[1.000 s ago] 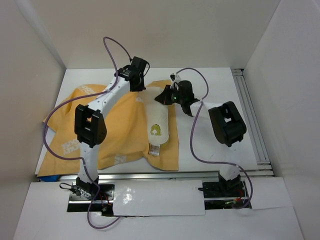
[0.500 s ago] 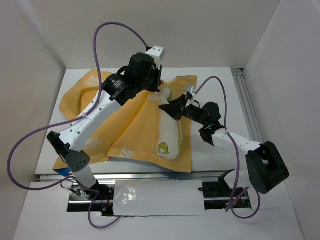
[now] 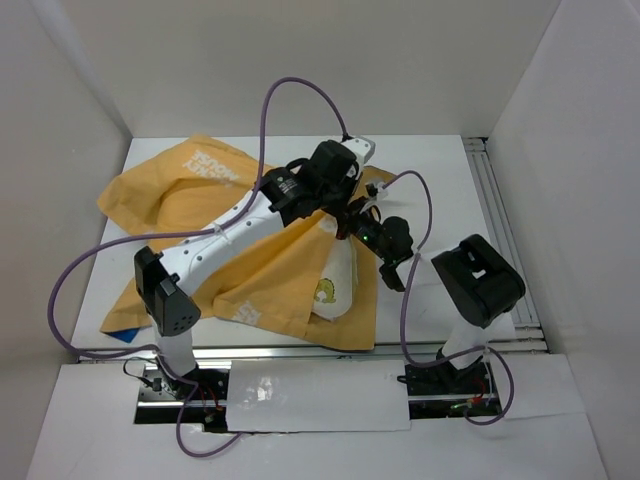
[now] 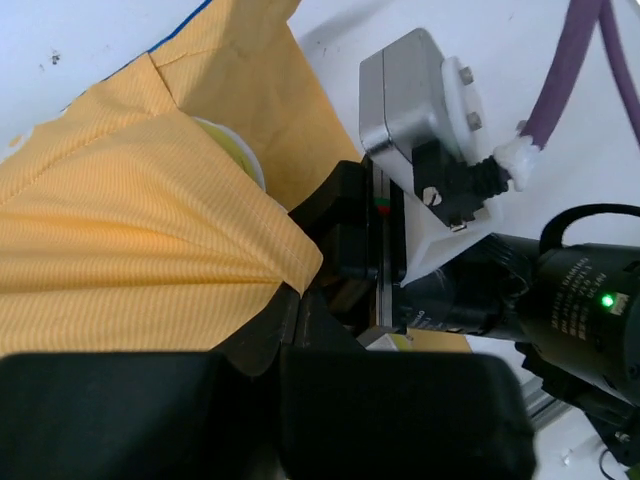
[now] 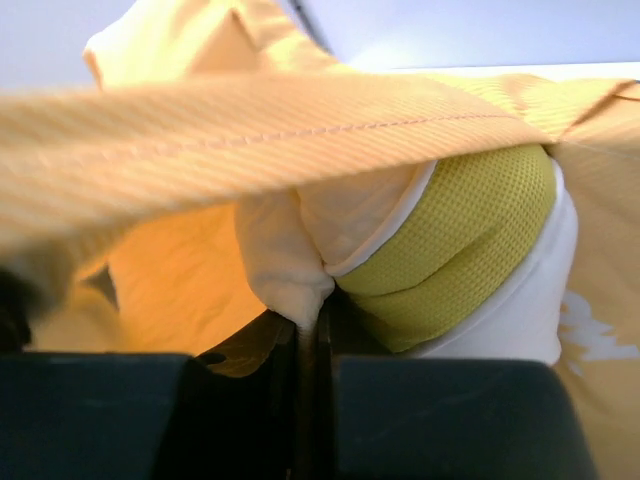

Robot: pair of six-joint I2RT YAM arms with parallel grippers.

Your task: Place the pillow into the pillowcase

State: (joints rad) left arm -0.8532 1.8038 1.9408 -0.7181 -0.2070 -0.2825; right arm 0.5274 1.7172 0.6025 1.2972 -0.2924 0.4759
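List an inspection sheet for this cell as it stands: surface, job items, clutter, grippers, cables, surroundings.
surface: white table, bare at right, cloth-covered at left
pillowcase: orange, crumpled, spread over left and centre
pillow: partly covered by pillowcase, near end showing
clutter: nothing seen
left gripper: shut on pillowcase edge
right gripper: shut on pillow fabric
cables: purple, looping free off both arms
surroundings: white walls, metal rails at right

Matt, finely ribbed cloth pillowcase (image 4: 130, 260); soft mesh-textured pillow (image 5: 460, 240)
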